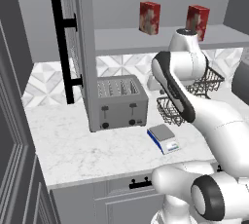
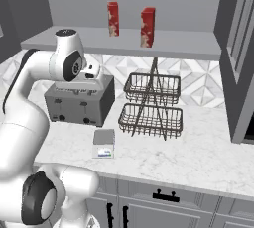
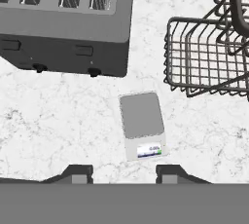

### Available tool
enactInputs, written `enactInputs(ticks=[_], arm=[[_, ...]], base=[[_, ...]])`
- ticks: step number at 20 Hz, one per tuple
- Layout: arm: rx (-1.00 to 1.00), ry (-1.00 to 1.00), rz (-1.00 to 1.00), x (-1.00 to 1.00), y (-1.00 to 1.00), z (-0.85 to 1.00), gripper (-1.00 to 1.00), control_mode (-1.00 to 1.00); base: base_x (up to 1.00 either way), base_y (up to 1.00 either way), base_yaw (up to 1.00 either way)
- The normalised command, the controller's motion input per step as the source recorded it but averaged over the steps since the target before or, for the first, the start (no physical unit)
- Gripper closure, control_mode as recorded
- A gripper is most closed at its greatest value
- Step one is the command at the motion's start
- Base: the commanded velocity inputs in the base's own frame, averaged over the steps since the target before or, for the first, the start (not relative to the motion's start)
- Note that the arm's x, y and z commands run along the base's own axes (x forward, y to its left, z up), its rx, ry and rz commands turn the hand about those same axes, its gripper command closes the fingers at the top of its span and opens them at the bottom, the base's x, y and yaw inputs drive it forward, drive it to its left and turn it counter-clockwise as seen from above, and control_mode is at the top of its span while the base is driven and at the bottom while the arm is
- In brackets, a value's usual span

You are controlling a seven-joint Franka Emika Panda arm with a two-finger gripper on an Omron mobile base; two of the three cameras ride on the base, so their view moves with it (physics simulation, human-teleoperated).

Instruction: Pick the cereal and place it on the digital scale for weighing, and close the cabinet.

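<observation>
Pincer above the marbled surface, pointing down, its two dark finger tips empty and holding nothing; the jaws stand partly open, with a clear gap between them. The white arm rises from the base, bends forward at the elbow and carries the hand over the surface. Directly below the pincer, and apart from it, lies the digital scale, blue base and pale top plate; its display strip shows small marks too fine to read. Beyond the scale stands a grey toaster, no writing legible on it; beside it a two-tier wire basket. Farthest and highest, on the inner shelf of the cabinet, whose doors stand open, two red boxes stand upright: the cereal and a look-alike, their printing unreadable, both well apart from the pincer.
</observation>
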Motion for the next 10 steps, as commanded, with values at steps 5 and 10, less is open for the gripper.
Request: enactInputs(ticks=[5, 10], arm=[[0.0, -0.14, -0.04, -0.54, -0.1, 0.0, -1.0, -1.0], [0.0, -0.42, -0.03, -0.88, -0.26, 0.02, -1.0, -1.0]], base=[[0.0, 0.0, 0.0], [0.0, 0.0, 0.0]])
